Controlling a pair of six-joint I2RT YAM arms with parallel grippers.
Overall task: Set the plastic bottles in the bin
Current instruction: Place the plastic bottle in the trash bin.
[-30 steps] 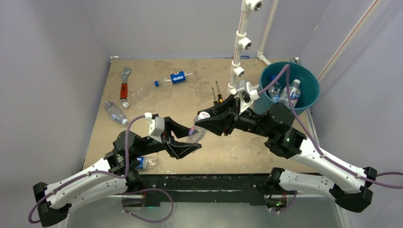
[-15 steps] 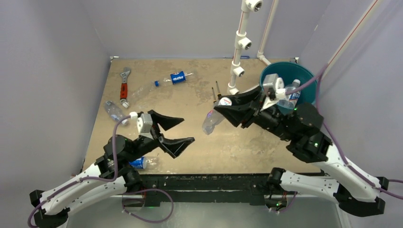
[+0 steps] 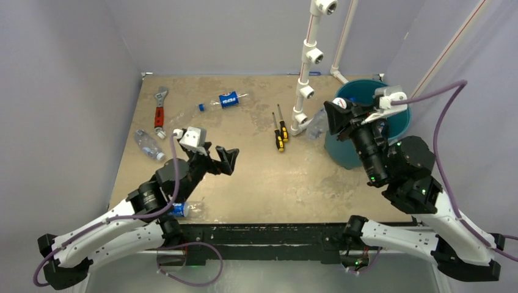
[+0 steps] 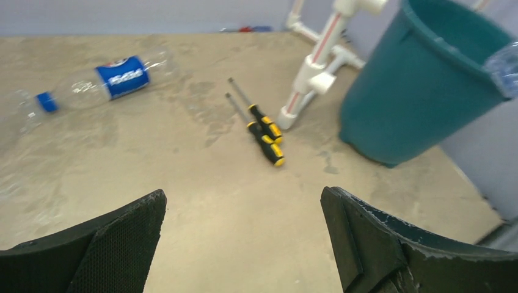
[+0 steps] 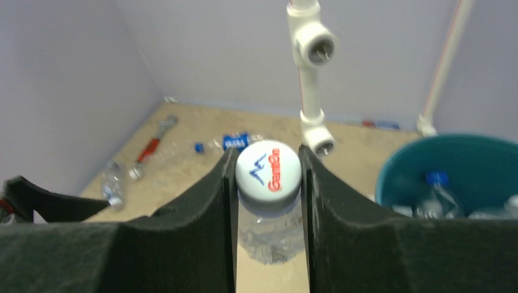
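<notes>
1 bottle cap (image 5: 268, 169): logo legible R wrist only.

Soft even light, slightly blurred wrist views

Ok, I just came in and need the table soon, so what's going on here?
Two robot arms are moving plastic bottles into the teal bin. The right gripper has its fingers shut on a clear white-capped bottle by the neck, held up beside the bin's rim. The left gripper is open and empty above the table. A few bottles are in the bin already; at least three more lie on the table, near two screwdrivers and a wrench.
</notes>
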